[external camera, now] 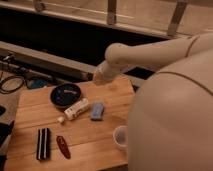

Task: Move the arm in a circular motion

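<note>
The arm (150, 52) is cream-white, made of thick smooth tubular segments. It reaches in from the right, and its biggest segment (175, 120) fills the right side of the camera view. A rounded elbow (117, 52) bends down to the arm's tip. The gripper (99, 76) is at that tip, hanging over the far edge of the wooden table (30, 115), just behind and to the right of a black bowl (65, 95). It most likely holds something that I can't see.
On the table lie a white bottle (76, 108), a blue block (97, 111), a black bar (43, 144) and a red item (63, 146). A white cup (120, 136) is partly hidden by the arm. Cables (12, 82) lie at left. A dark wall with railing runs behind.
</note>
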